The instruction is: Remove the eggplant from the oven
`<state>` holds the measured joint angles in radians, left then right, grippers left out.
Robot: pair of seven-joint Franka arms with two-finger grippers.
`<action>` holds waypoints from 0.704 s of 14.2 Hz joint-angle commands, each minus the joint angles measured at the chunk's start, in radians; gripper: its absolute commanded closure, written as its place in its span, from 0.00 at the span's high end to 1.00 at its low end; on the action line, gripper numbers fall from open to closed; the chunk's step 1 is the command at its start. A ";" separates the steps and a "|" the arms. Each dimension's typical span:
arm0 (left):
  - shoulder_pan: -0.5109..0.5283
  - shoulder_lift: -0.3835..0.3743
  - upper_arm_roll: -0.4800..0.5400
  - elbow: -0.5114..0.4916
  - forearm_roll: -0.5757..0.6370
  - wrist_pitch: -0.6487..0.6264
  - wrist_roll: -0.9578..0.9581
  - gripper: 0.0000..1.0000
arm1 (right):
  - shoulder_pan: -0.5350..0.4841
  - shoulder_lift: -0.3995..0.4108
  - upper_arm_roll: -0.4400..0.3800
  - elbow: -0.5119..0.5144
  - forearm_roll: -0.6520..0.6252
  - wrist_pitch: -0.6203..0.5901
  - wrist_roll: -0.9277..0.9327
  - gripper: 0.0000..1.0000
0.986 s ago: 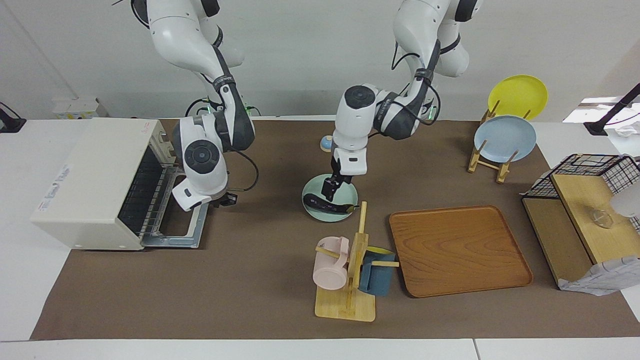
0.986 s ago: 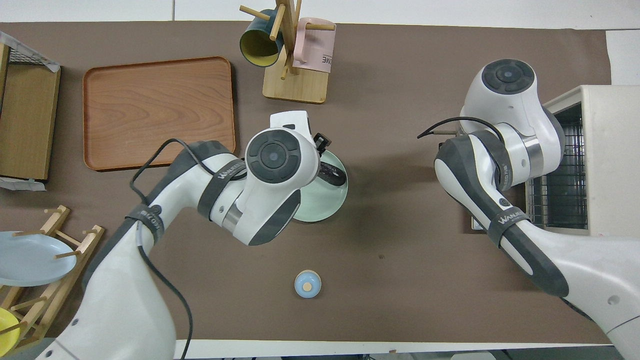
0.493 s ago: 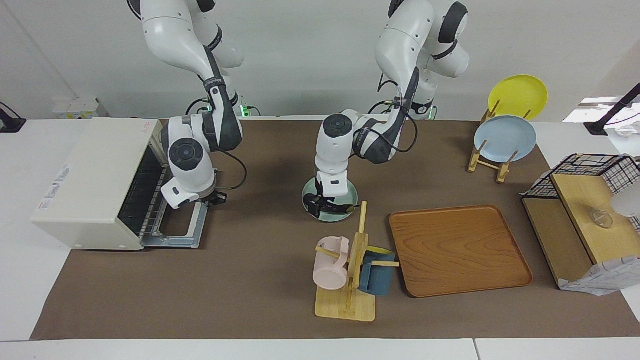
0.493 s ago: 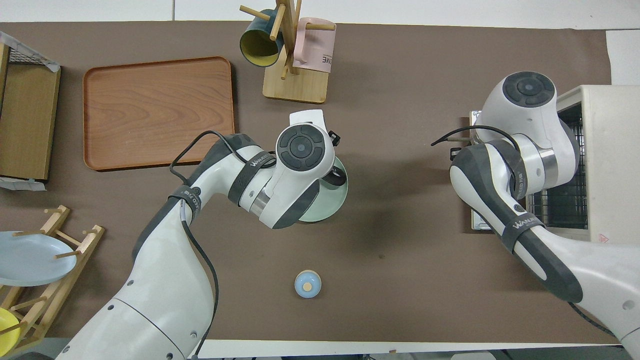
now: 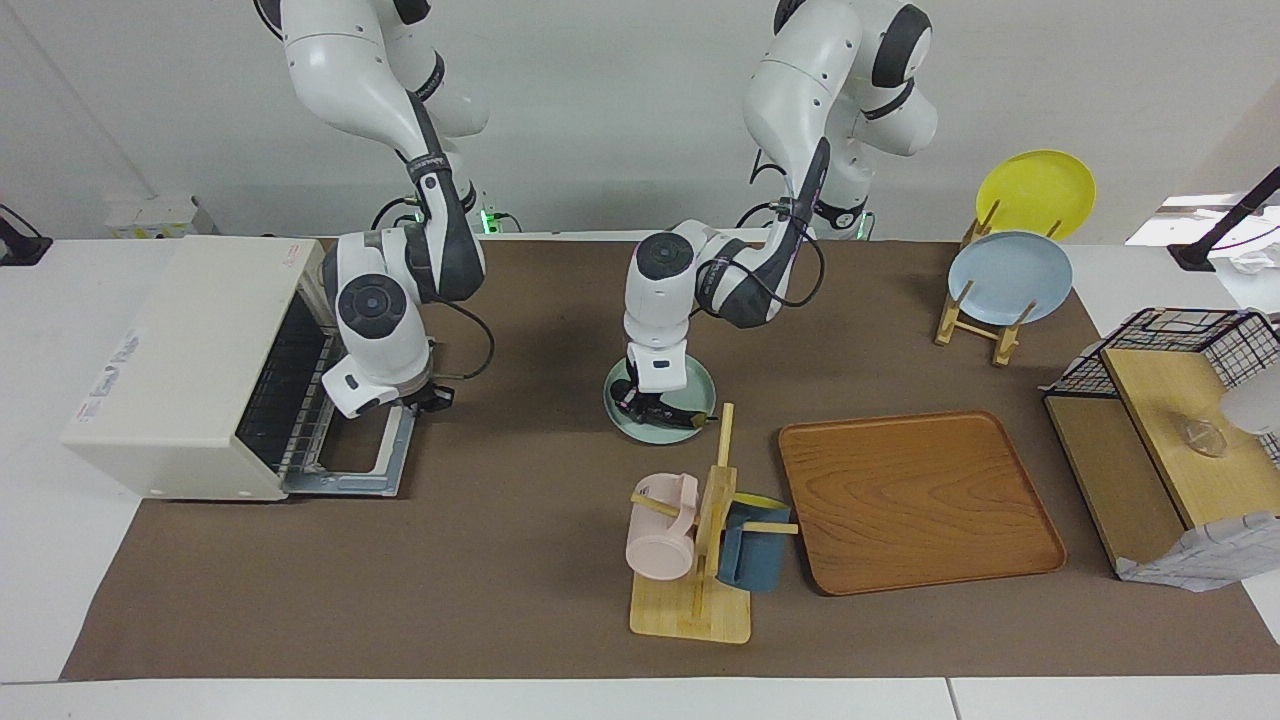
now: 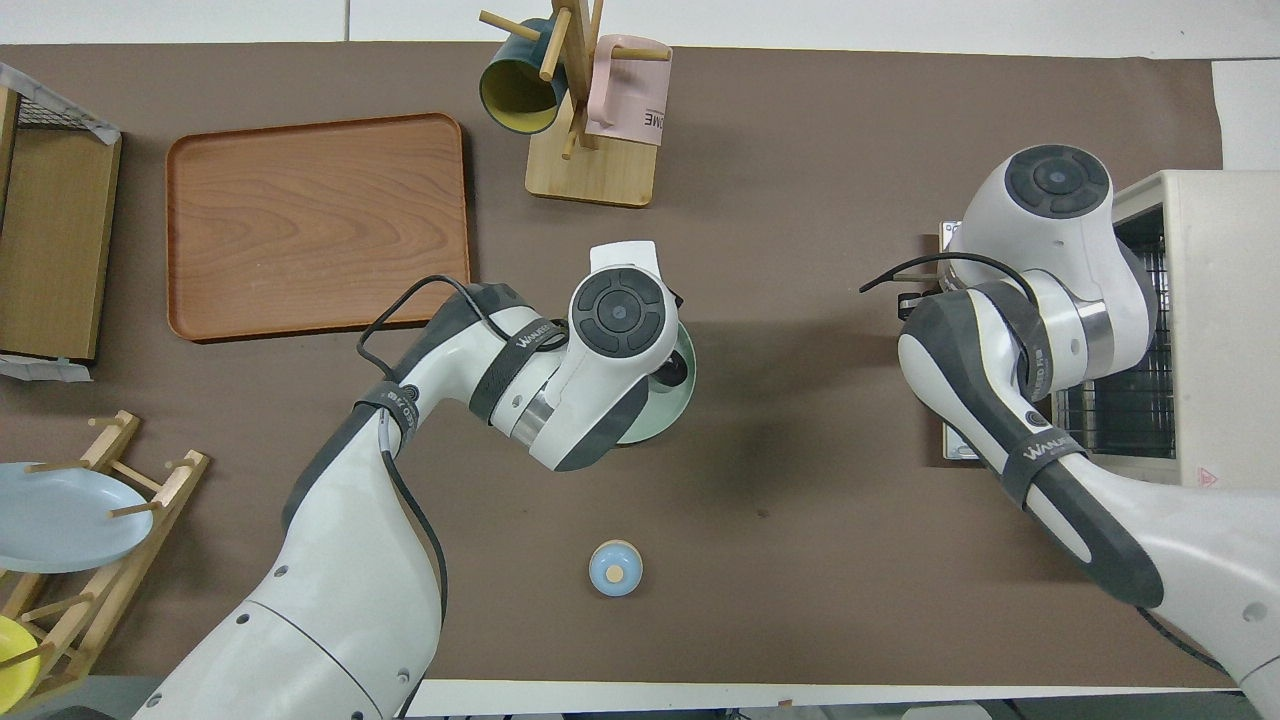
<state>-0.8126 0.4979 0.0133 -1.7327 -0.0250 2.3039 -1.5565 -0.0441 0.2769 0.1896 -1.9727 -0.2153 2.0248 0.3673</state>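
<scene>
The dark purple eggplant (image 5: 672,416) lies on the mint-green plate (image 5: 700,392) in the middle of the table, outside the oven. Only its end shows in the overhead view (image 6: 673,369). My left gripper (image 5: 640,402) is down on the plate at the eggplant's end toward the right arm. My left hand covers most of the plate (image 6: 672,412) from above. The cream-white oven (image 5: 180,340) stands at the right arm's end with its door (image 5: 372,478) dropped open and its wire rack bare. My right gripper (image 5: 428,396) hangs over the open door.
A wooden mug tree (image 5: 705,540) with a pink and a blue mug stands beside the wooden tray (image 5: 920,500). A plate rack (image 5: 1005,290), a wire basket with wooden shelves (image 5: 1160,430) and a small blue knob (image 6: 615,568) are also on the table.
My left gripper came down from above the plate to the eggplant. My right arm shifted a little toward the oven, then held still. The eggplant has not moved.
</scene>
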 commanded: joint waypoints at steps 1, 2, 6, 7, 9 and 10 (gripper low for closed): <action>-0.011 -0.013 0.020 0.034 0.031 -0.096 0.001 0.10 | -0.002 0.030 0.011 0.008 0.004 0.028 -0.011 0.00; -0.001 -0.024 0.022 0.047 0.058 -0.159 0.018 0.08 | -0.002 0.031 0.011 0.015 0.004 0.022 -0.011 0.00; 0.152 -0.103 0.027 0.035 0.083 -0.256 0.379 0.00 | -0.013 0.030 0.008 0.008 -0.009 0.012 -0.034 0.00; 0.221 -0.107 0.027 0.042 0.076 -0.258 0.539 0.00 | -0.020 0.028 0.008 0.008 -0.050 -0.006 -0.054 0.00; 0.341 -0.098 0.025 0.038 0.057 -0.226 0.891 0.00 | -0.016 0.028 0.010 0.024 -0.107 -0.058 -0.064 0.00; 0.408 -0.093 0.027 0.029 0.001 -0.186 1.064 0.00 | -0.014 0.030 0.010 0.062 -0.121 -0.110 -0.077 0.00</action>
<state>-0.5024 0.4035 0.0498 -1.6813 0.0387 2.0737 -0.8183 -0.0425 0.3035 0.2017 -1.9605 -0.2707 2.0095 0.3343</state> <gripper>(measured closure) 0.639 0.991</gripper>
